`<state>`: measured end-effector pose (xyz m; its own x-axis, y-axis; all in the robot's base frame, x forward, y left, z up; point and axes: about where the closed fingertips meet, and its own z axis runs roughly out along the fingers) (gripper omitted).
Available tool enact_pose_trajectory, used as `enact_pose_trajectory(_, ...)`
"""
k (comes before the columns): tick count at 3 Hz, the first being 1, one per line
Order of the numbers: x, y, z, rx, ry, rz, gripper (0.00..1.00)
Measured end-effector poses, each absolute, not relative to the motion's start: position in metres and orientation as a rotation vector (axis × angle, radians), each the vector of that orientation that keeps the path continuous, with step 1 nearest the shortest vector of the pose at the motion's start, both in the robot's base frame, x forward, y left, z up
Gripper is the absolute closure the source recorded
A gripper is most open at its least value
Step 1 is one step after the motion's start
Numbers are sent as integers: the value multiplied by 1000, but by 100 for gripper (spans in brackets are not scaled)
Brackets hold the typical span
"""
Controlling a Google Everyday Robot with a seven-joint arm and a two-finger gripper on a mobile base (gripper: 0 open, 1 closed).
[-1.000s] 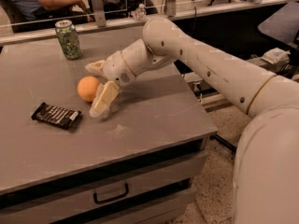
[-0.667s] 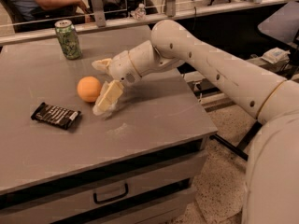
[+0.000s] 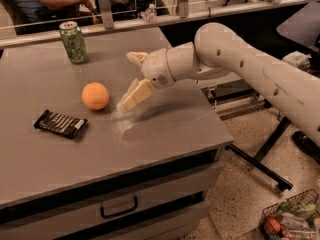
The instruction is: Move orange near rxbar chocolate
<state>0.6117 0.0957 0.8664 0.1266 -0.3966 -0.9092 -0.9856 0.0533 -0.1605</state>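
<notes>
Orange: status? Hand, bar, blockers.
Hand open, empty, just right of orange. Orange sits close to rxbar chocolate, not touching. Green can at the back edge, not between them.

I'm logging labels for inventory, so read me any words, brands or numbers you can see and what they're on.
Bar: pale lettering on the dark wrapper, too blurred to read.
Can: green pattern, no legible text.
Orange, and the open gripper just right of it: no text.
</notes>
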Motion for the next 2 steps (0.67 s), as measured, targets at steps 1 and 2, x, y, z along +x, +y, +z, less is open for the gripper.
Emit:
enact_pose_trajectory(1,621,62,876,-1383,1460,718,0)
enact_pose_trajectory(2,621,62,876,-1383,1460,718,0)
